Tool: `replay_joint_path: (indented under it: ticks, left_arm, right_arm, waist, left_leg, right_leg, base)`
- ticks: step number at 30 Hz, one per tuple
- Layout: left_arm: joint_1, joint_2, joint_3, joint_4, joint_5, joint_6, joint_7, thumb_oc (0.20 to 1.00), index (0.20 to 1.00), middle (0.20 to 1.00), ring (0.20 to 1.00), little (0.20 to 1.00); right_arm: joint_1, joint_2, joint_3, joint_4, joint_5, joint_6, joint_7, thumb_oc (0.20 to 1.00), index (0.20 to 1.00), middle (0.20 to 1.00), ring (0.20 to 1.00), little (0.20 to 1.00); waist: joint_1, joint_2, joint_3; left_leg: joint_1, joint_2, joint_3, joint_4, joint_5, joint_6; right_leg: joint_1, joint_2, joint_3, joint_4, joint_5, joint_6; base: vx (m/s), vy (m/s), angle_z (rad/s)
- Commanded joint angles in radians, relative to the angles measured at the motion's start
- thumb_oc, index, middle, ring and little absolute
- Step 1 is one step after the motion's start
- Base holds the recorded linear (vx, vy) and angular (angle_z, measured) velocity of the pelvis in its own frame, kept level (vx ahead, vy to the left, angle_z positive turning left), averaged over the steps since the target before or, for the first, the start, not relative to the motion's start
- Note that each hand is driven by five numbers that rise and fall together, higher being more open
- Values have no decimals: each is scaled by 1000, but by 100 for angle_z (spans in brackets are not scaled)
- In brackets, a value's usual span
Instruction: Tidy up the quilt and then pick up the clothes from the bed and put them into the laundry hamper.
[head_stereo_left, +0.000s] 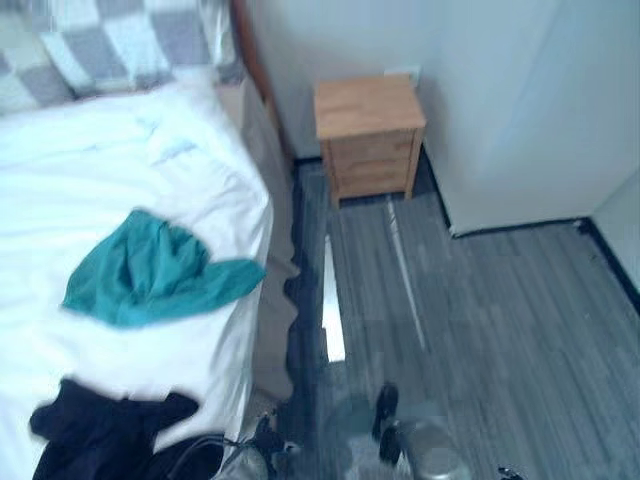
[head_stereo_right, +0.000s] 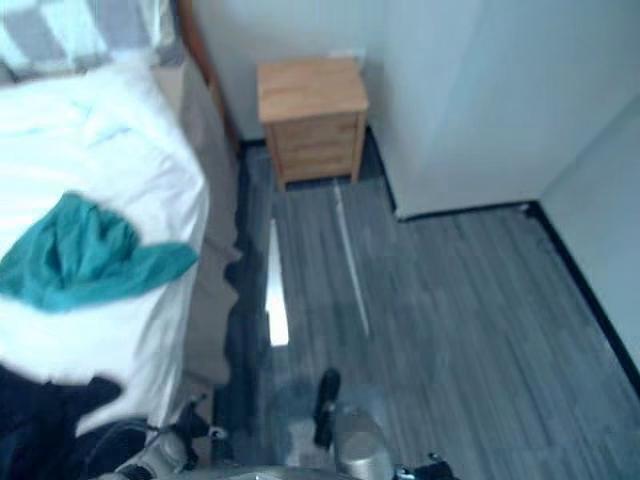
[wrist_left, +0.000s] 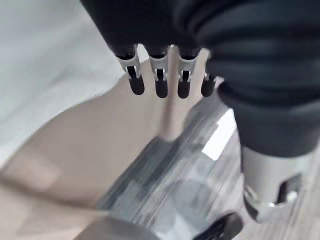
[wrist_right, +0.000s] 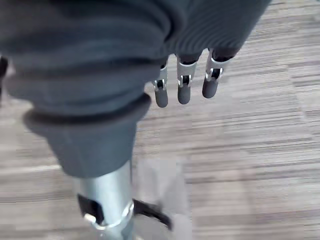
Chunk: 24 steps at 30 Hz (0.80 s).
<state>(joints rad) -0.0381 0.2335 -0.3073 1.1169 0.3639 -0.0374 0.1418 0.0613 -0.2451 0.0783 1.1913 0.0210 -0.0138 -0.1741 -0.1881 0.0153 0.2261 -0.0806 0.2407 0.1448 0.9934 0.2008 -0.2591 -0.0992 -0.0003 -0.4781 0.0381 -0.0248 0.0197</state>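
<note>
A teal garment (head_stereo_left: 150, 270) lies crumpled on the white quilt (head_stereo_left: 90, 170), near the bed's right edge. A black garment (head_stereo_left: 100, 430) is bunched on the quilt closer to me, at the lower left. My left hand (wrist_left: 160, 75) hangs beside the bed's beige skirt (wrist_left: 100, 135), fingers straight and holding nothing. Over the grey floor my right hand (wrist_right: 184, 85) hangs with relaxed fingers, also holding nothing. Both hands are apart from the clothes.
A checked pillow (head_stereo_left: 110, 45) lies at the head of the bed. A small wooden nightstand (head_stereo_left: 368, 130) stands against the wall beside the bed. White walls (head_stereo_left: 500, 100) bound the grey plank floor (head_stereo_left: 480, 330) on the right.
</note>
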Motion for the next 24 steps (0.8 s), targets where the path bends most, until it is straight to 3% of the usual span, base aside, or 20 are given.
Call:
replay_joint_path:
  ticks: [1,3,4,5,7,8,9,11,12,13,14,15,16,17,18,20,21,22,24]
  left_arm:
    - [-125,83,14,-28,-113,12,59,1000,1000,1000,1000,1000]
    - [-136,68,4,-10,-139,1,50,1000,1000,1000,1000,1000]
    - [-132,64,-1,-18,-142,5,59,1000,1000,1000,1000,1000]
    - [-109,50,26,-14,-165,-1,71,1000,1000,1000,1000,1000]
    - [-110,43,47,-11,-178,-8,75,1000,1000,1000,1000,1000]
    - [-114,40,44,-8,-177,-8,72,1000,1000,1000,1000,1000]
    - [-115,43,41,-3,-168,-2,75,1000,1000,1000,1000,1000]
    - [-110,37,44,9,-169,-4,63,1000,1000,1000,1000,1000]
    - [-109,35,45,14,-164,1,65,1000,1000,1000,1000,1000]
    - [-98,30,54,18,-164,0,65,1000,1000,1000,1000,1000]
    - [-93,29,57,21,-166,1,64,1000,1000,1000,1000,1000]
    - [-93,29,57,21,-166,1,64,1000,1000,1000,1000,1000]
    - [-96,39,65,21,-174,3,70,1000,1000,1000,1000,1000]
    - [-96,39,65,21,-174,3,70,1000,1000,1000,1000,1000]
    - [-89,42,66,12,-183,-1,74,1000,1000,1000,1000,1000]
    - [-82,41,65,11,-187,-7,77,1000,1000,1000,1000,1000]
    - [-83,40,63,21,-184,-9,80,1000,1000,1000,1000,1000]
    - [-85,37,59,22,-176,-10,79,1000,1000,1000,1000,1000]
    - [-91,29,57,31,-174,-16,84,1000,1000,1000,1000,1000]
  right_arm:
    - [20,-41,64,-42,47,-7,-13,1000,1000,1000,1000,1000]
    - [5,-40,74,-46,46,4,-13,1000,1000,1000,1000,1000]
    - [-3,-40,88,-49,19,3,-17,1000,1000,1000,1000,1000]
    - [-18,-40,105,-36,-24,11,-18,1000,1000,1000,1000,1000]
    - [-18,-34,115,-31,-49,3,-16,1000,1000,1000,1000,1000]
    - [-17,-32,112,-30,-51,4,-15,1000,1000,1000,1000,1000]
    - [-13,-33,114,-32,-59,5,-14,1000,1000,1000,1000,1000]
    - [-6,-25,116,-24,-65,8,-11,1000,1000,1000,1000,1000]
    - [-1,-17,115,-21,-66,7,-3,1000,1000,1000,1000,1000]
    - [-3,-8,119,-18,-80,5,-1,1000,1000,1000,1000,1000]
    - [-7,6,113,-18,-90,10,6,1000,1000,1000,1000,1000]
    - [-7,6,113,-18,-90,10,6,1000,1000,1000,1000,1000]
    - [-57,12,106,-47,-75,9,-4,1000,1000,1000,1000,1000]
    - [-57,12,106,-47,-75,9,-4,1000,1000,1000,1000,1000]
    - [-72,12,110,-65,-64,10,-10,1000,1000,1000,1000,1000]
    - [-90,11,113,-81,-56,11,-15,1000,1000,1000,1000,1000]
    - [-103,8,119,-80,-55,11,-20,1000,1000,1000,1000,1000]
    - [-109,5,113,-81,-48,13,-24,1000,1000,1000,1000,1000]
    - [-114,4,96,-77,-24,14,-29,1000,1000,1000,1000,1000]
  waist:
    - [61,-94,93]
    - [84,-97,99]
    - [109,-99,97]
    - [144,-89,81]
    - [164,-78,63]
    - [162,-75,50]
    - [169,-82,50]
    - [164,-77,31]
    - [161,-60,26]
    - [170,-58,6]
    - [168,-57,5]
    - [169,-59,4]
    - [143,-38,40]
    - [143,-38,39]
    - [128,-17,58]
    - [124,-13,57]
    - [124,-15,57]
    - [118,-17,56]
    - [100,-17,54]
  left_leg:
    - [-84,-24,70,-42,-82,83]
    - [-129,-3,67,-92,-108,99]
    - [-146,2,62,-196,-121,109]
    - [-121,-20,85,-509,-125,123]
    - [-100,-41,163,-860,-68,107]
    - [-104,-41,200,-919,-75,96]
    - [-129,-43,250,-923,-56,110]
    - [-87,-58,249,-963,-70,109]
    - [-65,-64,260,-973,-55,133]
    - [-35,-95,251,-991,-71,155]
    - [29,-137,255,-1015,-114,197]
    - [29,-139,257,-1016,-113,198]
    - [138,-163,240,-1063,-160,240]
    - [138,-163,241,-1063,-160,240]
    - [180,-168,193,-1071,-176,241]
    - [206,-176,153,-1074,-195,230]
    - [214,-184,117,-1072,-208,223]
    - [223,-187,82,-1073,-221,220]
    - [245,-196,-11,-1071,-248,213]
  right_leg:
    - [122,-37,143,-102,37,-16]
    - [153,-33,182,-109,19,-9]
    - [184,-36,208,-118,6,5]
    - [207,-45,232,-125,-4,41]
    - [250,-58,224,-125,-39,79]
    - [275,-61,220,-125,-58,87]
    - [294,-71,211,-125,-65,88]
    - [320,-68,222,-123,-78,97]
    - [312,-62,215,-82,-92,98]
    - [309,-79,214,-7,-100,110]
    - [235,-154,190,230,-27,156]
    - [232,-157,192,236,-30,157]
    - [54,-205,236,541,84,170]
    - [54,-205,236,541,84,170]
    - [-23,-169,254,516,46,156]
    - [-39,-162,264,350,26,145]
    - [-50,-164,297,191,33,144]
    - [-56,-161,355,91,51,154]
    - [-92,-170,558,-34,112,196]
  base:
    - [473,126,-116]
    - [326,139,-136]
    - [503,285,-129]
    - [692,408,-107]
    - [657,361,-114]
    - [512,228,-67]
    - [497,217,-7]
    - [363,174,15]
    - [405,234,1]
    - [601,423,-19]
    - [480,324,-18]
    - [596,482,42]
    - [348,292,75]
    - [575,322,110]
    - [399,0,78]
    - [481,-85,99]
    - [422,-158,140]
    - [491,-178,173]
    - [429,-135,144]
